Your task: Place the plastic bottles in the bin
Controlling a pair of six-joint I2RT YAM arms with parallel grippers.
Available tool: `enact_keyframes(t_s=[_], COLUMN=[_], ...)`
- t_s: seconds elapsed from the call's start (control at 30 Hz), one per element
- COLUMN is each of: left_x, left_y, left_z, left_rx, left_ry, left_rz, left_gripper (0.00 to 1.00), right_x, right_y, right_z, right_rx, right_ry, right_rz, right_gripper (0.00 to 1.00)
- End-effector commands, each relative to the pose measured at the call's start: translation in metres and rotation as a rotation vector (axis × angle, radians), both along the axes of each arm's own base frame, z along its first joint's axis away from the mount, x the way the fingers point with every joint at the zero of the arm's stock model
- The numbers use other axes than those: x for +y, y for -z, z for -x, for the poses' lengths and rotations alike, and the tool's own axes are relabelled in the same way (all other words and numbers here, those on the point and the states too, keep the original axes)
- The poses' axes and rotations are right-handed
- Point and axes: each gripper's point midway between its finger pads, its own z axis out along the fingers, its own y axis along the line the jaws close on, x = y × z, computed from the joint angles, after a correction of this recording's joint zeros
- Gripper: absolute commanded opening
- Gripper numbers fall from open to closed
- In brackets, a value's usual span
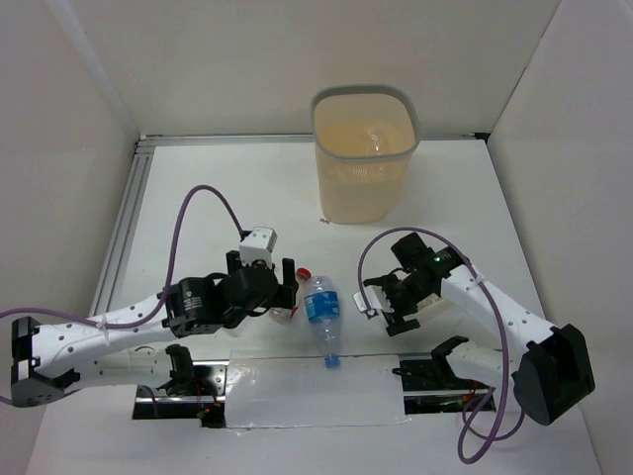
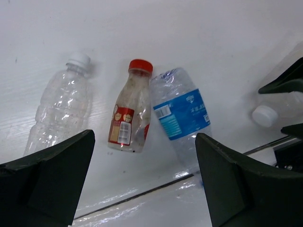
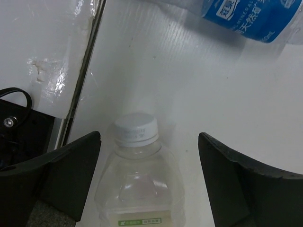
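Note:
Three plastic bottles lie side by side below my left gripper (image 2: pixel 144 138), which hovers open over them: a clear white-capped one (image 2: pixel 61 109), a red-capped one (image 2: pixel 130 113) and a blue-labelled one (image 2: pixel 180 113). From above, the blue-labelled bottle (image 1: pixel 322 315) lies between the two arms, blue cap toward the near edge. My right gripper (image 3: pixel 149 138) is open and straddles a fourth clear bottle (image 3: pixel 137 165) with a white cap; its fingers (image 3: pixel 71 165) stand apart from the bottle's sides. The beige bin (image 1: pixel 364 148) stands at the back of the table, with something pale inside.
A glossy taped strip (image 1: pixel 316 391) and a dark seam (image 2: pixel 142 194) run along the near edge between the arm bases. Walls close in on the left, back and right. The right arm's purple cable (image 1: pixel 371 257) loops above its gripper (image 1: pixel 384 305).

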Motion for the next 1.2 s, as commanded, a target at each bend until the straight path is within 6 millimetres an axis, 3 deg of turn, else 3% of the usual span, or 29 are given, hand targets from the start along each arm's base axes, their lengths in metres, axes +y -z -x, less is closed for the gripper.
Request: enact_keyframes(t_s=[0.0,0.23,0.37,0.5,0.63,0.77,0.8,0.83,0.87,1.03,1.13,1.17], left_x=[0.0,-0.011,-0.001,0.019,0.039,0.049,0.055,0.054,0.053,0.06,0.058,0.057], left_y=[0.004,0.014,0.027,0.04,0.046,0.044,0.042,0.036,0.033,0.039,0.051,0.061], left_z=[0.009,0.016,0.015,0.011,-0.01,-0.042,-0.051,-0.057,-0.062,-0.094,-0.1,-0.1], left_rx=[0.063,0.088,0.102,0.102,0.118,0.119,0.115,0.102,0.084,0.098,0.13,0.152], left_ry=[-0.044,0.013,-0.017,-0.101,-0.19,-0.215,-0.234,-0.225,-0.194,-0.128,-0.096,-0.074], left_rz=[0.031,-0.007,-0.075,-0.168,-0.208,-0.18,-0.174,-0.167,-0.174,-0.227,-0.244,-0.274], left_gripper=[1.0,1.0,1.0,1.0,1.0,1.0,1.0,1.0,1.0,1.0,1.0,1.0], right_x=[-0.001,-0.004,-0.007,-0.012,-0.011,0.006,0.008,0.012,0.021,0.044,0.059,0.064], right_y=[0.005,0.022,0.035,0.043,0.036,-0.003,-0.014,-0.023,-0.045,-0.105,-0.152,-0.186], right_z=[-0.012,-0.008,-0.005,-0.006,-0.009,-0.033,-0.037,-0.04,-0.051,-0.065,-0.079,-0.086], right_rx=[-0.042,-0.036,-0.043,-0.052,-0.057,-0.097,-0.093,-0.057,-0.077,-0.078,-0.105,-0.145], right_ry=[0.069,0.108,0.115,0.132,0.133,0.202,0.23,0.277,0.29,0.325,0.329,0.324], right_rz=[0.028,0.061,0.092,0.114,0.111,0.055,0.035,0.005,-0.045,-0.195,-0.294,-0.355], right_gripper=[0.9,0.85,0.79,0.66,0.49,0.27,0.16,0.13,0.07,0.04,0.04,0.04])
